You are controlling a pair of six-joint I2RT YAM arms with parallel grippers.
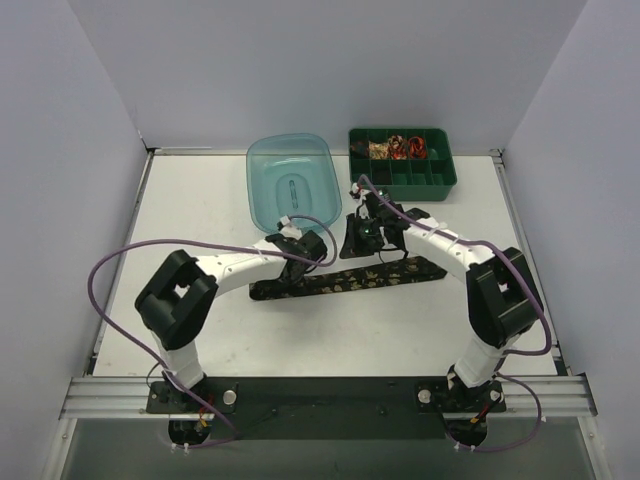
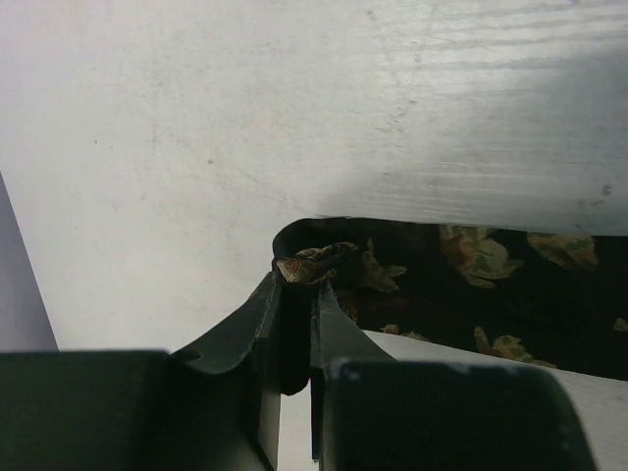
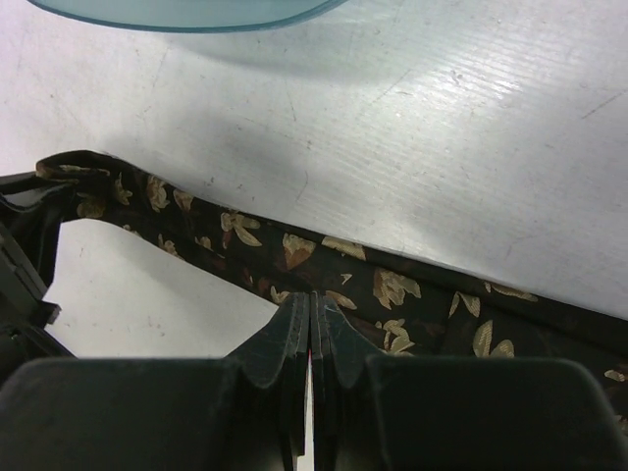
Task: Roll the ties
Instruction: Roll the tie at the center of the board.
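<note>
**White table [image 1: 400, 330], black floral tie [image 1: 350, 278] laid between two grippers**

We see the left gripper [image 2: 297, 280] closed to a slit on the tie's folded end, fabric bunched between its fingertips; the right gripper [image 3: 311, 299] has its fingers pressed flat together at the tie's near edge, cloth caught or not we cannot tell; beyond those fingertips the tie runs slantwise; farther off stand a blue tub [image 1: 292, 180] and a green tray [image 1: 440, 185] holding rolled ties [image 1: 400, 147].

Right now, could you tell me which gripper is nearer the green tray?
Right. The right gripper sits just short of the green tray; the left gripper is farther off, by the teal tub.
</note>
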